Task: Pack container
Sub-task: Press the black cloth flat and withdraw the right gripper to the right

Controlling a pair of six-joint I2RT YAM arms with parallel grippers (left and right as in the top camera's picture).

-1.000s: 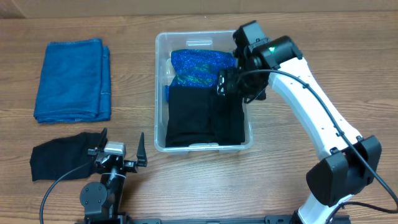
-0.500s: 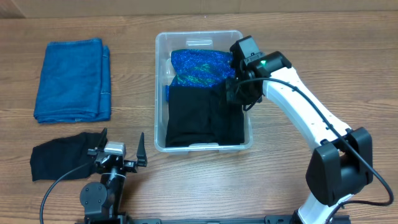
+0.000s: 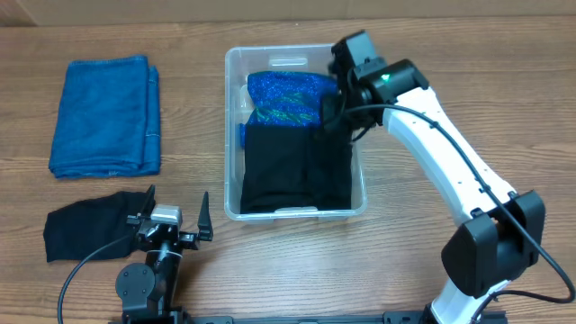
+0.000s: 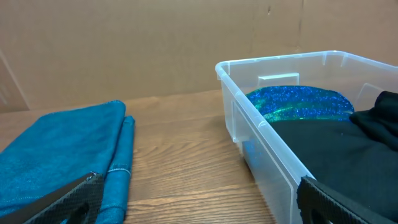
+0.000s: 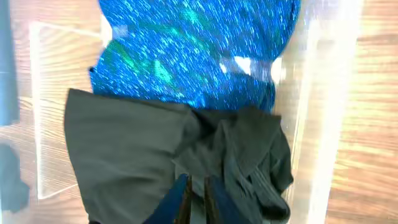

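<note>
Hovering over the container's (image 3: 232, 135) right wall, right jaws drawn almost together above a bunched fold of black cloth (image 3: 283, 171); can't tell whether they pinch it. Sparkly blue cloth (image 3: 283, 97) lies just beyond them. Left jaws spread wide, empty; container sits ahead-right of them on the counter (image 3: 387, 261).
</note>
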